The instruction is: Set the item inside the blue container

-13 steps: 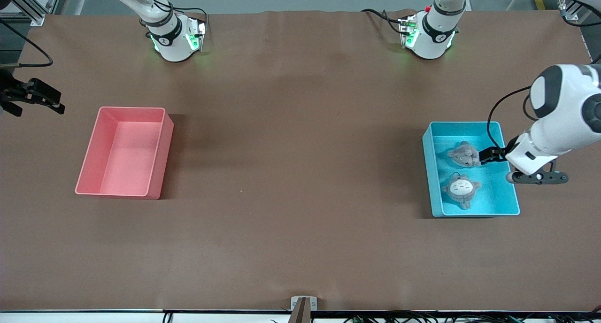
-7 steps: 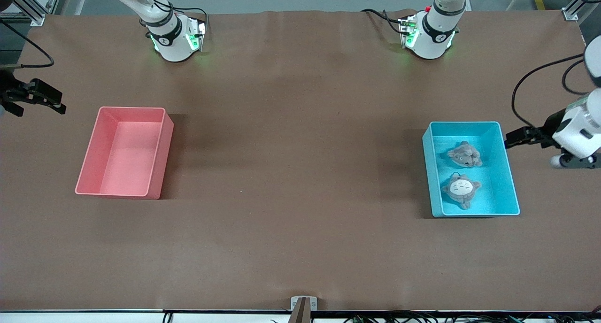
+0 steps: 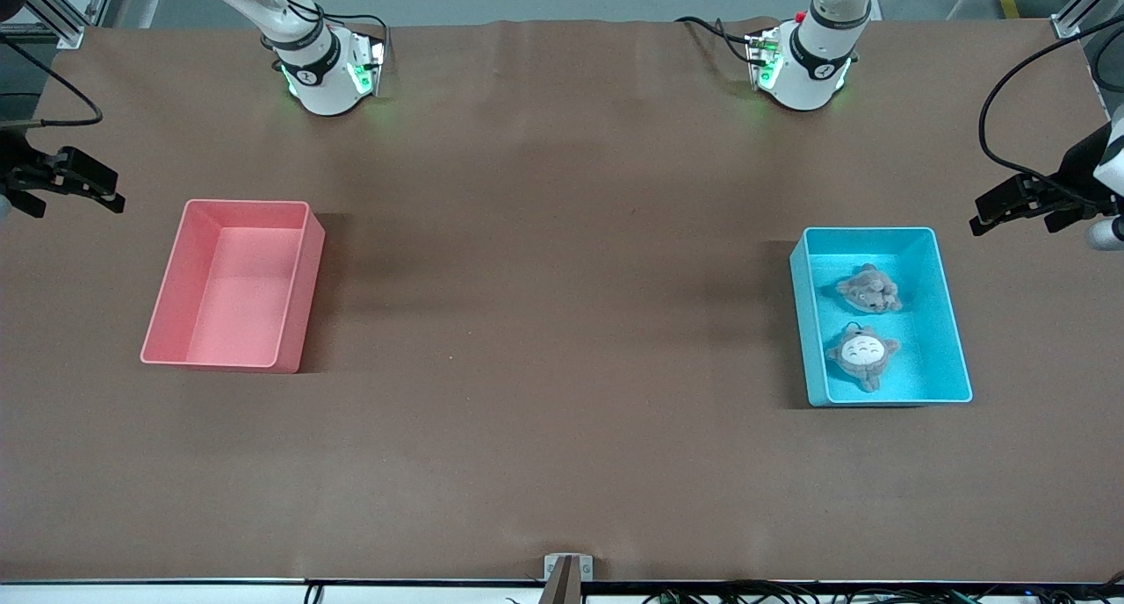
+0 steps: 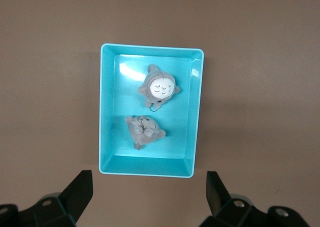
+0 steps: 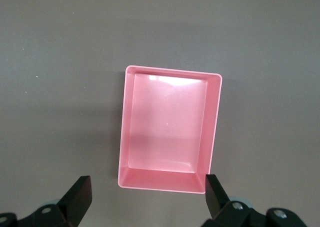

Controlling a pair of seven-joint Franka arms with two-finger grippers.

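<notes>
The blue container [image 3: 954,341] stands toward the left arm's end of the table and shows whole in the left wrist view [image 4: 196,112]. Two grey plush toys lie in it: one face up with a white belly [image 3: 862,354] [image 4: 160,88], one crumpled on its side [image 3: 870,289] [image 4: 144,130]. My left gripper [image 3: 1001,211] [image 4: 149,194] hangs open and empty in the air above the container, holding nothing. My right gripper [image 3: 83,187] [image 5: 148,197] waits open and empty at the right arm's end of the table.
A pink bin [image 3: 299,279] [image 5: 212,122] of the same shape stands empty toward the right arm's end. The bases [image 3: 327,68] [image 3: 803,64] of two other arms stand at the table's back edge. The brown tabletop is bare between the bins.
My left gripper let go of the crumpled toy and rose almost straight up from well above the table. The right arm barely moved.
</notes>
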